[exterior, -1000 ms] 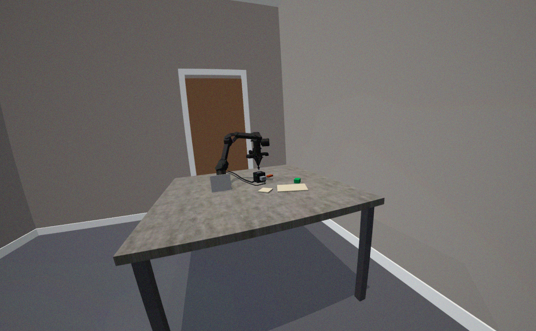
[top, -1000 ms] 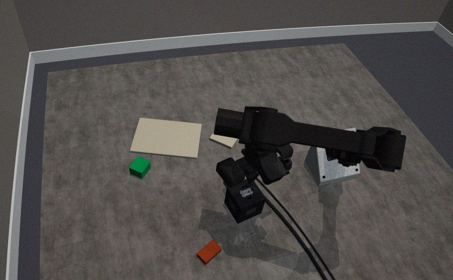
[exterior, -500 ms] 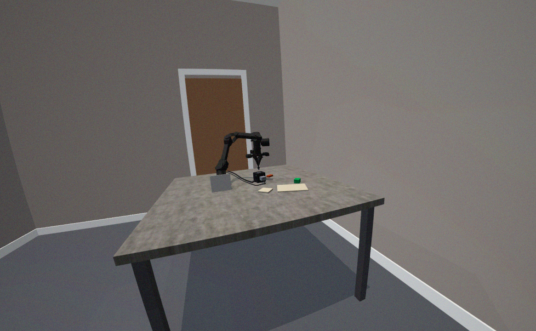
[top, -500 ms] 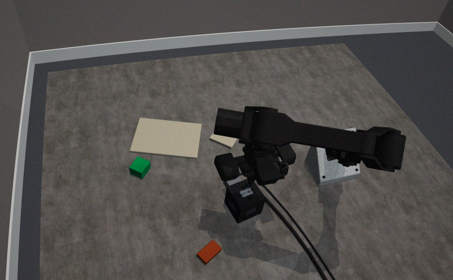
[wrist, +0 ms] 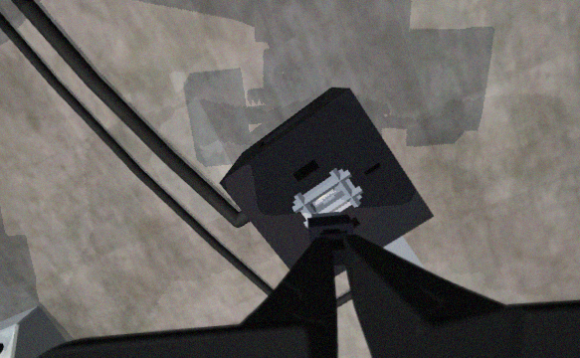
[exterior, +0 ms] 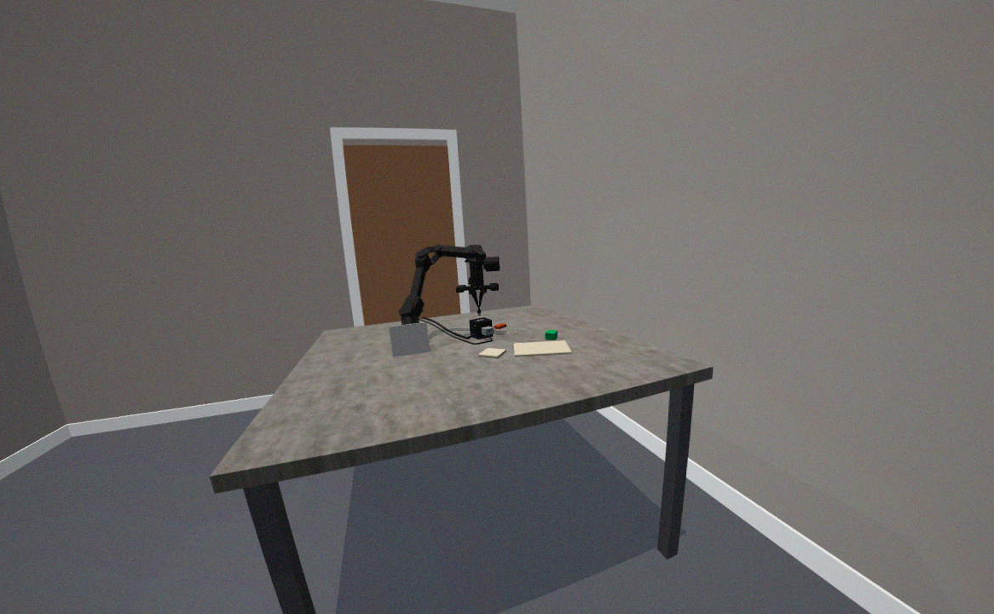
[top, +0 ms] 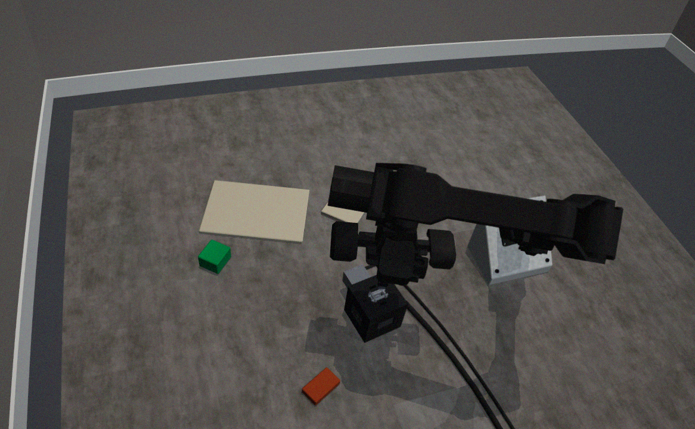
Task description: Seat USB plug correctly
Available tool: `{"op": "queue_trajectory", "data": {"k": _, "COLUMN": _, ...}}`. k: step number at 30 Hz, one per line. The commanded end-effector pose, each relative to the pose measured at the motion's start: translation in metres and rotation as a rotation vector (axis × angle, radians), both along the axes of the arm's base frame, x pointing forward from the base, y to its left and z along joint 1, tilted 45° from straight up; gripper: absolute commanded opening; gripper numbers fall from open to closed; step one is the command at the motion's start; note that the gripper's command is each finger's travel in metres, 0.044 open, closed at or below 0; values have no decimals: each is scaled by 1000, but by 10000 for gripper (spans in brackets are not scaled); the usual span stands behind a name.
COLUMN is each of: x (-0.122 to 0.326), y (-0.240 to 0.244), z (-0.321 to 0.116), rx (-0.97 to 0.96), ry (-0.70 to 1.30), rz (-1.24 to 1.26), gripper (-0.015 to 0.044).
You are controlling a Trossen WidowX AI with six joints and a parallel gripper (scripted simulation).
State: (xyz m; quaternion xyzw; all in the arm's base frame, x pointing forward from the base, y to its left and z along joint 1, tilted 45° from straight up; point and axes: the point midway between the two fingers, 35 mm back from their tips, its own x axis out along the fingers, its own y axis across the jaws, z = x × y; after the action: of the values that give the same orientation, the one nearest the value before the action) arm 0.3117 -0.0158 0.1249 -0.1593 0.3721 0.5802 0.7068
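Note:
The black power cube (top: 375, 326) (exterior: 475, 328) (wrist: 341, 124) stands on the table. The metal-rimmed USB socket (wrist: 316, 190) on its top shows open, with a pale tongue inside. My gripper (wrist: 336, 250) (exterior: 478, 309) points down, shut on the small dark USB plug (wrist: 330, 221). The plug is out of the socket, held above the cube top. In the wrist view it overlaps the socket's lower edge. Its long side is turned at an angle to the socket's long side. Its inner face is too dark to read. In the top view the arm hides the fingertips.
A light grey block (top: 356, 275) (wrist: 403, 249) adjoins the cube. Dark cables (top: 446, 349) (wrist: 135, 134) run beside it. Also on the table are an orange block (top: 320, 385), a green block (top: 214, 255), a large cream board (top: 256, 210), a small cream piece (top: 342, 213) and a grey angled block (exterior: 409, 340).

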Motion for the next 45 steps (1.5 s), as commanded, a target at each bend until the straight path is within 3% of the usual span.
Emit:
{"op": "queue_trajectory", "data": {"k": 1, "x": 0, "y": 0, "z": 0, "rx": 4, "ry": 71, "rz": -73, "gripper": 0}}
{"op": "queue_trajectory", "data": {"k": 45, "x": 0, "y": 0, "z": 0, "rx": 62, "ry": 878, "rz": -892, "gripper": 0}}
